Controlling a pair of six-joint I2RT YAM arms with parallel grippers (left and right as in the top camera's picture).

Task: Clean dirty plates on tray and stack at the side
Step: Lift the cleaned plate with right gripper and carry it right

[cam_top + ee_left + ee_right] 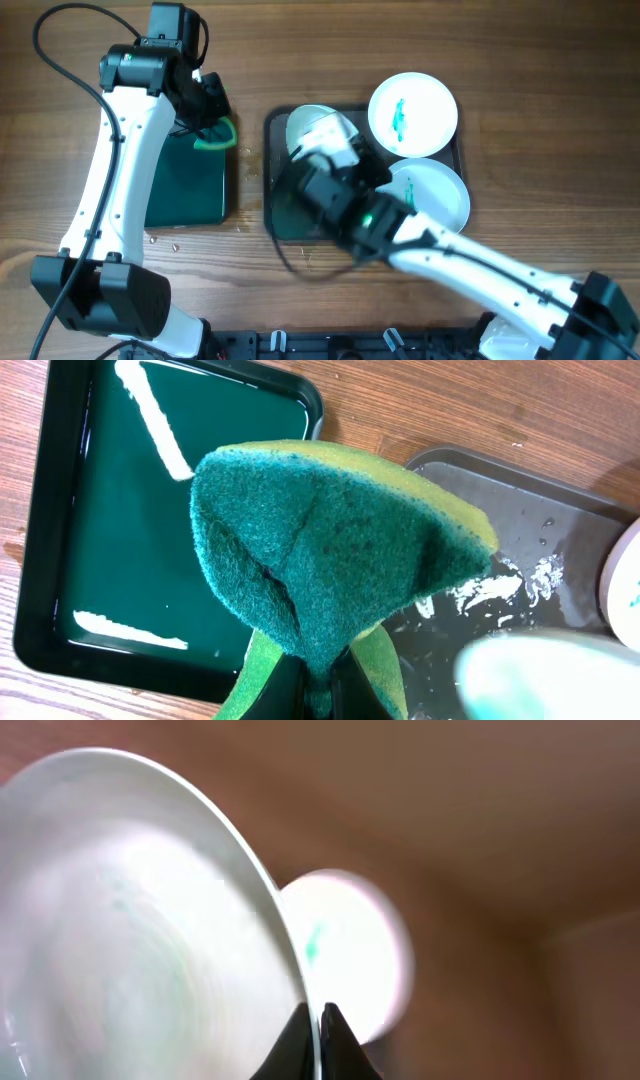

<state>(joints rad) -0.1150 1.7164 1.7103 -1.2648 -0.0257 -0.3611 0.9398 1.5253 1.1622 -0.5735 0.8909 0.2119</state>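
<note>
My right gripper (318,1020) is shut on the rim of a white plate (130,920) and holds it tilted over the left part of the dark grey tray (275,215); the plate shows in the overhead view (315,130) too. A second plate (413,113) with a teal smear lies at the tray's top right. A third plate (440,190) lies at the right, partly under my right arm. My left gripper (322,680) is shut on a green and yellow sponge (330,550), above the top right corner of the dark green tray (185,180).
The smaller dark green tray (130,520) holds a film of liquid. The wet grey tray (540,560) lies beside it to the right. The wooden table (520,60) surrounds both trays.
</note>
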